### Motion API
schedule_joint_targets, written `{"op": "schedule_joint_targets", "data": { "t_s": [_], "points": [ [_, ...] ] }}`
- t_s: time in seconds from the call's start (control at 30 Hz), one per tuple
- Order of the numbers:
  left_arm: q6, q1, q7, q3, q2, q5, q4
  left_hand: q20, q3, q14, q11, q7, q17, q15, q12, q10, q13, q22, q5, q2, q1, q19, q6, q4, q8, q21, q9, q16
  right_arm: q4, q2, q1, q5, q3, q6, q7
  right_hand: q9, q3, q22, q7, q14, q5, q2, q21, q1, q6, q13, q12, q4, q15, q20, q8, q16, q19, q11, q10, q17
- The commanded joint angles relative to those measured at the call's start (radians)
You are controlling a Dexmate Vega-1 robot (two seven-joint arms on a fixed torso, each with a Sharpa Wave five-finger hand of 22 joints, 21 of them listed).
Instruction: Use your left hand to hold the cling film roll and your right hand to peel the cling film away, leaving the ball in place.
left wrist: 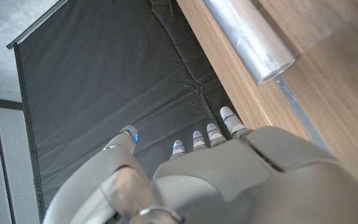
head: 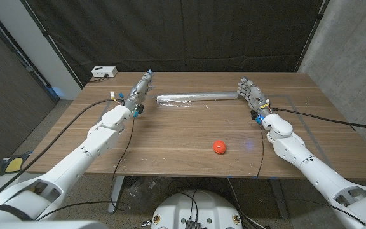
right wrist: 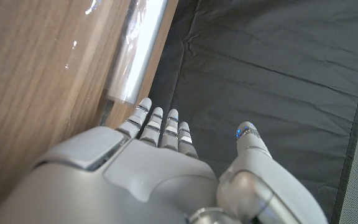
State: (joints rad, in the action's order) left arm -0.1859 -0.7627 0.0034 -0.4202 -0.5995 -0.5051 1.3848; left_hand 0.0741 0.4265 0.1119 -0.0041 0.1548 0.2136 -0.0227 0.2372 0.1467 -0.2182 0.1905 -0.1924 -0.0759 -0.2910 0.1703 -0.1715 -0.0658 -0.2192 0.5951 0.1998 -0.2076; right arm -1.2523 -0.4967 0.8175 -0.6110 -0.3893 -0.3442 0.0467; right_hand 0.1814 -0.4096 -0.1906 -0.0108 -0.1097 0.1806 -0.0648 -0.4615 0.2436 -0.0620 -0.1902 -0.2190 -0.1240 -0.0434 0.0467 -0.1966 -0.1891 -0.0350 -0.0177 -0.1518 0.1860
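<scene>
The cling film roll (head: 199,98) lies across the far middle of the wooden table (head: 170,143), shiny and grey, with loose film at its left end. An orange ball (head: 219,147) sits alone nearer the front, right of centre. My left hand (head: 140,91) stands just left of the roll's left end, fingers apart, holding nothing; the roll's end (left wrist: 263,56) shows beyond its fingers (left wrist: 213,134). My right hand (head: 251,95) stands at the roll's right end, fingers apart and empty, with the roll (right wrist: 138,53) just past its fingertips (right wrist: 157,121).
A white box (head: 104,72) with a cable sits at the table's far left corner. A black curtain (head: 189,32) hangs behind the table. Thin tape lines (head: 291,108) mark the tabletop near my right hand. Cables trail off both arms.
</scene>
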Motion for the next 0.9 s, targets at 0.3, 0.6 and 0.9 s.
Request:
{"op": "schedule_joint_targets", "data": {
  "t_s": [0.3,0.6,0.9],
  "points": [
    [0.121,0.079,-0.006,-0.042,-0.071,0.104,0.077,0.028,0.019,-0.066,-0.004,-0.030,-0.002,0.002,0.024,-0.074,0.005,0.002,0.012,-0.020,-0.034,-0.013,0.086,0.016,-0.030,0.015,-0.003,-0.028,-0.006,0.001,0.001,0.017,-0.020,-0.003,0.017,0.001,0.001,0.000,0.000,-0.025,0.001,-0.018,0.009,0.010,-0.053,-0.001,-0.020,-0.002,-0.003,0.013,-0.014,-0.009,-0.007,-0.010,-0.052,-0.004],
    [0.199,0.127,-0.010,-0.067,-0.102,0.167,0.129,0.036,0.031,-0.103,-0.005,-0.048,-0.005,0.009,0.038,-0.129,0.007,0.000,0.015,-0.029,-0.054,-0.038,0.147,0.028,-0.043,0.019,-0.004,-0.035,-0.013,0.000,0.011,0.021,-0.023,-0.015,0.021,0.001,-0.003,-0.001,0.002,-0.043,0.003,-0.025,0.010,0.014,-0.082,0.000,-0.028,-0.004,-0.007,0.019,-0.020,-0.012,-0.015,-0.013,-0.077,-0.005],
    [0.283,0.171,-0.038,-0.094,-0.142,0.228,0.187,0.040,0.060,-0.198,-0.008,-0.086,-0.010,0.027,0.071,-0.276,0.011,-0.001,0.016,-0.040,-0.102,-0.093,0.330,0.058,-0.082,0.025,-0.006,-0.053,-0.011,0.000,0.013,0.024,-0.024,-0.026,0.028,0.001,-0.005,-0.002,0.006,-0.064,0.004,-0.028,0.010,0.013,-0.106,0.000,-0.034,-0.003,-0.008,0.027,-0.023,-0.016,-0.024,-0.016,-0.101,-0.004]
  ]
}}
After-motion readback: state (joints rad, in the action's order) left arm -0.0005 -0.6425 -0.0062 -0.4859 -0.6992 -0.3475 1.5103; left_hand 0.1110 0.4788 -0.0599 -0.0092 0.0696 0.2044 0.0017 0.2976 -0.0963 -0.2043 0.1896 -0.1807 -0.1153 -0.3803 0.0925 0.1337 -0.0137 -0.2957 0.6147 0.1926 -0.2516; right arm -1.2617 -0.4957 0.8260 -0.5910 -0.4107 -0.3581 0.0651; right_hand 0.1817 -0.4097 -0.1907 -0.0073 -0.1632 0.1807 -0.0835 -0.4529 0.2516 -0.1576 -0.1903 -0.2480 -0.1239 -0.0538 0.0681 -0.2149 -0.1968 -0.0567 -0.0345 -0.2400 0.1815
